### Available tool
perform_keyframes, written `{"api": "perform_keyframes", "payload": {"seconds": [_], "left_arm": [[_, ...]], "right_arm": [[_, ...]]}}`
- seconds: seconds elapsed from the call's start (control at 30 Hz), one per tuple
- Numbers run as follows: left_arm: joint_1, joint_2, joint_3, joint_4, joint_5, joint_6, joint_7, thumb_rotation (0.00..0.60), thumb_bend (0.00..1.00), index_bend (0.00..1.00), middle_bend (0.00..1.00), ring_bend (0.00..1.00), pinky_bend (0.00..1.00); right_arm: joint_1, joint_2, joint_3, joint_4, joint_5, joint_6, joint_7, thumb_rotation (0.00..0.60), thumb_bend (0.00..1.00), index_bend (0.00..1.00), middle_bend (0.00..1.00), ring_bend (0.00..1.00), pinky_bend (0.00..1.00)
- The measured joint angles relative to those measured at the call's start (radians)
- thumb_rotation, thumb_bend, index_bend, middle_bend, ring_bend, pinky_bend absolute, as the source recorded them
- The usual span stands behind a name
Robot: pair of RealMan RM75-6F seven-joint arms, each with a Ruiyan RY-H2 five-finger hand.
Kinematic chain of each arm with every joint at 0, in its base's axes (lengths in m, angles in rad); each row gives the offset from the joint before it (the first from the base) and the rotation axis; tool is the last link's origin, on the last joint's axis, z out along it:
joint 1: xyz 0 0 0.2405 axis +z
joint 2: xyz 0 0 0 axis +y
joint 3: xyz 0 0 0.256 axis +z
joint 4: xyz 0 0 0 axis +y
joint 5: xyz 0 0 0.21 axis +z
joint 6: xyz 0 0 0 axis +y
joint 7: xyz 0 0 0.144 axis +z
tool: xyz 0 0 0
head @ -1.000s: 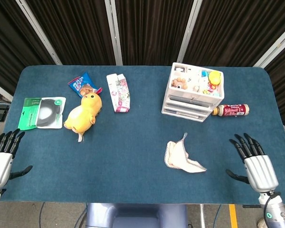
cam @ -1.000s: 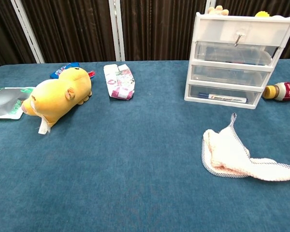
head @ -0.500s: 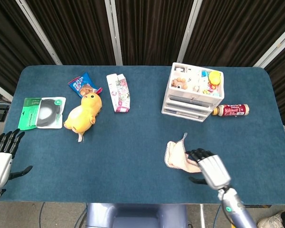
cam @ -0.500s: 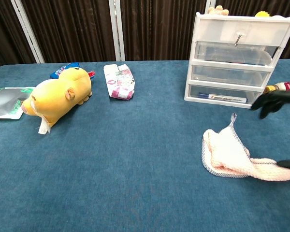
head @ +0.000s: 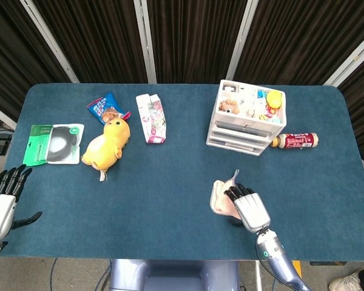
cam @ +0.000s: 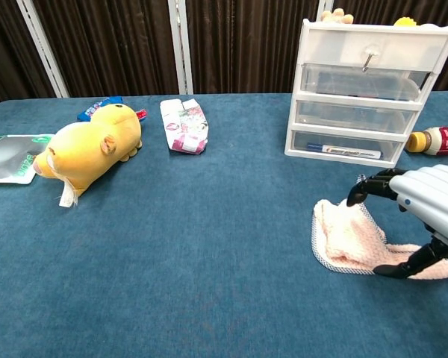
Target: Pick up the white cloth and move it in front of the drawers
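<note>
A blue felt-covered table stood before dark pleated curtains crossed by slanted white bars. Grey floor with a yellow stripe showed below.

Yellow plush duck (lying down), bottle, snack packets

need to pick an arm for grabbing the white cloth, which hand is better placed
Right. The right hand is already over the white cloth, fingers arched above it, with the drawers just beyond. The left hand sits at the table's far left edge.
</note>
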Motion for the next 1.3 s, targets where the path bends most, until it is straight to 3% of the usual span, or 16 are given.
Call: {"api": "perform_keyframes", "payload": {"seconds": [0.47,0.67,0.83,0.93,1.13,1.3], "left_arm": [[0.0,-0.001,-0.002,-0.008,-0.015,-0.007,0.005,0.6,0.01,0.0,0.0,0.0,0.0],[-0.001,0.0,-0.005,-0.01,-0.022,-0.01,0.0,0.6,0.01,0.0,0.0,0.0,0.0],[-0.001,0.0,-0.006,-0.011,-0.022,-0.008,0.0,0.6,0.01,0.0,0.0,0.0,0.0],[0.0,-0.001,-0.006,-0.012,-0.024,-0.008,-0.003,0.6,0.01,0.0,0.0,0.0,0.0],[0.001,-0.001,-0.007,-0.014,-0.024,-0.006,-0.008,0.6,0.01,0.0,0.0,0.0,0.0],[0.001,-0.001,-0.008,-0.013,-0.025,-0.006,-0.011,0.6,0.01,0.0,0.0,0.0,0.0]], "right_arm": [[0.016,-0.098,-0.018,0.147,-0.005,0.014,0.038,0.6,0.0,0.36,0.3,0.23,0.46],[0.028,-0.151,-0.011,0.237,-0.007,0.024,0.055,0.6,0.05,0.44,0.37,0.32,0.57],[0.037,-0.202,-0.01,0.344,-0.02,0.046,0.089,0.6,0.16,0.55,0.52,0.53,0.78],[0.042,-0.232,-0.015,0.416,-0.043,0.076,0.129,0.6,0.24,0.62,0.6,0.62,0.86],[0.054,-0.279,-0.031,0.559,-0.112,0.169,0.239,0.6,0.34,0.69,0.66,0.67,0.89],[0.072,-0.279,-0.041,0.604,-0.174,0.26,0.299,0.6,0.36,0.71,0.67,0.67,0.89]]}}
